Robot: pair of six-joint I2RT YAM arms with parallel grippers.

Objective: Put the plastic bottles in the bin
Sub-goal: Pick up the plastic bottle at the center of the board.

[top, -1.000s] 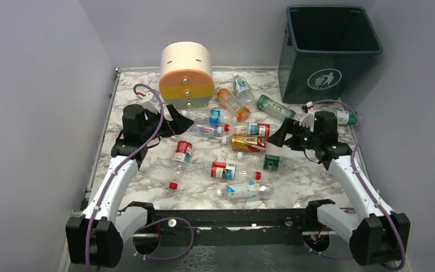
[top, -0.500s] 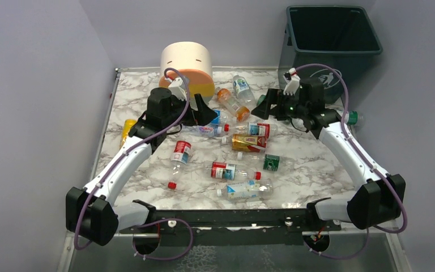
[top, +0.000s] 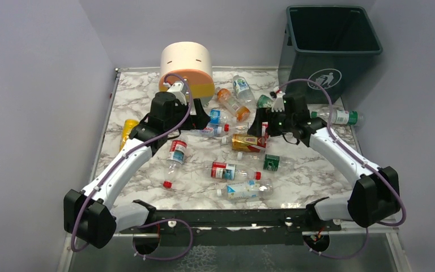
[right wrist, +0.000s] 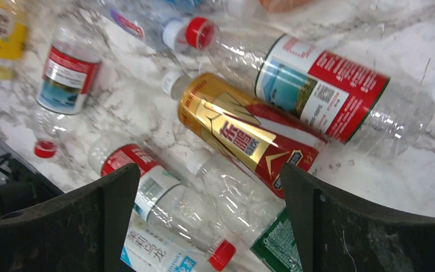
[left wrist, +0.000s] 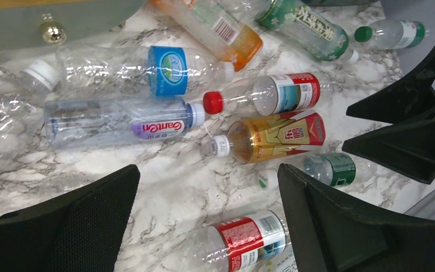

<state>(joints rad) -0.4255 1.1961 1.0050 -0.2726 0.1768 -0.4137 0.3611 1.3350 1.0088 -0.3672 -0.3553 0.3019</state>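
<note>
Approach stage of the bottle-clearing task. The dark teal bin [top: 301,71] stands at the far right corner of the desk [top: 317,170]; no bottle shows inside it, so the work is judged to be at its start. The plastic bottles [top: 235,170] lie scattered on their sides in front of the bin and to its left. A green-capped one [top: 340,117] lies just before its front wall, and a yellow one [top: 128,129] lies farthest from it.

The right hand [top: 259,123] hangs left of and in front of the bin, fingers spread wide and holding nothing. Its wrist view looks down on a gold-and-red labelled bottle [right wrist: 243,136], which touches a clear red-labelled bottle [right wrist: 323,93]. The left hand [top: 200,117], farther from the bin, is likewise wide open and empty above a blue-labelled bottle [left wrist: 141,71].

The next move calls for lowering one hand with its fingers straddling a single barrel, crosswise. It must close without pinching the neighbour, then lift and carry toward the bin's open top.
</note>
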